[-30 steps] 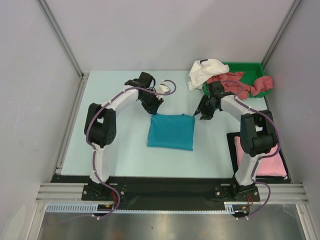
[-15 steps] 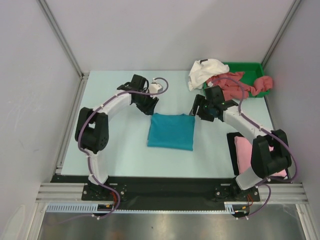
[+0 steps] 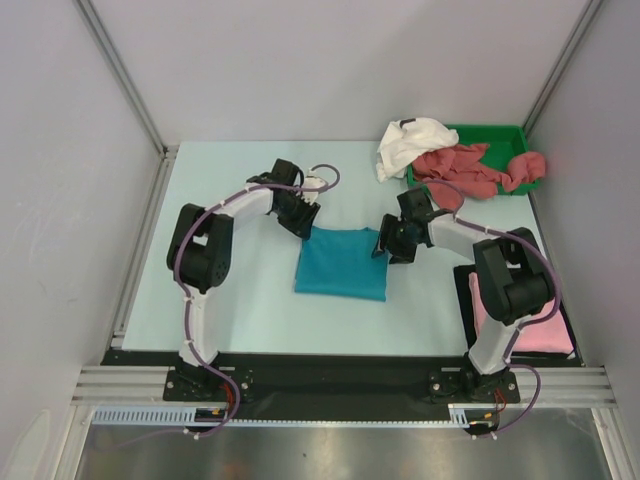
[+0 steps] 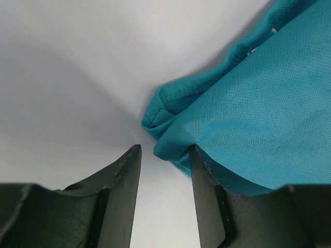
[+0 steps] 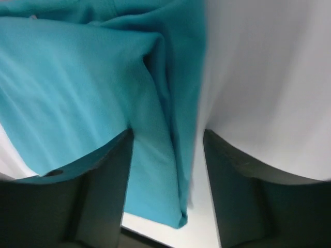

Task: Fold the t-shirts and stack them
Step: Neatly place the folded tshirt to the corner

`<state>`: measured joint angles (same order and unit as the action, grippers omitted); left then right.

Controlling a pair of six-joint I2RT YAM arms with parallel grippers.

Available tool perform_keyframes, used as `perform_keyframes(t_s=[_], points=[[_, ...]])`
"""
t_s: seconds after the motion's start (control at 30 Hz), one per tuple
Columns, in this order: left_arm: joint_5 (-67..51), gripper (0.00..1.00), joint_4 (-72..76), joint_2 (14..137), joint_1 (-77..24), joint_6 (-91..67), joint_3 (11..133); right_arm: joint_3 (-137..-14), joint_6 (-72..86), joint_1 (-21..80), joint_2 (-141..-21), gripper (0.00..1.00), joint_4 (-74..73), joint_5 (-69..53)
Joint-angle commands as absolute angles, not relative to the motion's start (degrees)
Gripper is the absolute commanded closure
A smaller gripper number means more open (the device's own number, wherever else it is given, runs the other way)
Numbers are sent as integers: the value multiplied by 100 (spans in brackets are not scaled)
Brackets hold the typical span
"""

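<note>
A teal-blue t-shirt (image 3: 342, 262) lies folded into a rectangle mid-table. My left gripper (image 3: 304, 224) is at its far left corner, jaws open. In the left wrist view that corner of the teal shirt (image 4: 243, 119) reaches just between the fingertips of the left gripper (image 4: 164, 154) and touches the right finger (image 4: 206, 196). My right gripper (image 3: 388, 246) is open at the far right corner. In the right wrist view the folded edge of the teal shirt (image 5: 77, 77) lies between the jaws of the right gripper (image 5: 166, 138), unclamped. A pink t-shirt (image 3: 535, 325) lies folded at right.
A green tray (image 3: 500, 133) at the back right holds crumpled dusty-red t-shirts (image 3: 470, 170). A white t-shirt (image 3: 412, 143) hangs over its left rim. The pink shirt rests on a black mat (image 3: 466, 300) near the right arm's base.
Both grippers have come in from behind the teal shirt to its two far corners, and both have opened wider. The shirt has not moved.
</note>
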<state>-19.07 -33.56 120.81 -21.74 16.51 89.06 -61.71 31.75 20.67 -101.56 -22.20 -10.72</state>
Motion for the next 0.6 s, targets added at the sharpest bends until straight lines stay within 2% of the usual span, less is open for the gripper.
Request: perform_keyframes(t_s=[0.0, 0.07, 0.1, 0.17, 0.2, 0.23, 0.27, 0.3, 0.37, 0.57], points=[[-1890, 53, -3208, 12120, -2206, 1485, 9132, -6117, 3269, 2065, -10467, 41, -1776, -1520], [-1898, 52, -3199, 12050, -2206, 1494, 9088, -6091, 3305, 2039, -10529, 49, -1618, -1617], [-1890, 51, -3217, 12015, -2206, 1503, 9070, -6082, 3313, 2022, -10538, 65, -1591, -1678], [-1916, 50, -3243, 11822, -2197, 1529, 9000, -6082, 3287, 1978, -10564, 79, -1591, -1740], [-1916, 47, -3304, 11743, -2189, 1599, 8956, -6108, 3183, 1951, -10556, 92, -1617, -1819], [-1925, 40, -3339, 11551, -2180, 1634, 8921, -6134, 3095, 1925, -10512, 99, -1748, -1854], [-1925, 34, -3366, 11453, -2162, 1687, 8886, -6161, 2972, 1899, -10477, 100, -1862, -1872], [-1942, 21, -3462, 11330, -2153, 1818, 8825, -6205, 2657, 1838, -10433, 100, -1994, -1898], [-1942, 0, -3612, 11023, -2136, 1994, 8798, -6389, 2296, 1784, -10240, 100, -2617, -1846], [-1635, 0, -4131, 10276, -2118, 2627, 8754, -6977, 680, 1740, -9871, 100, -4875, -1135]])
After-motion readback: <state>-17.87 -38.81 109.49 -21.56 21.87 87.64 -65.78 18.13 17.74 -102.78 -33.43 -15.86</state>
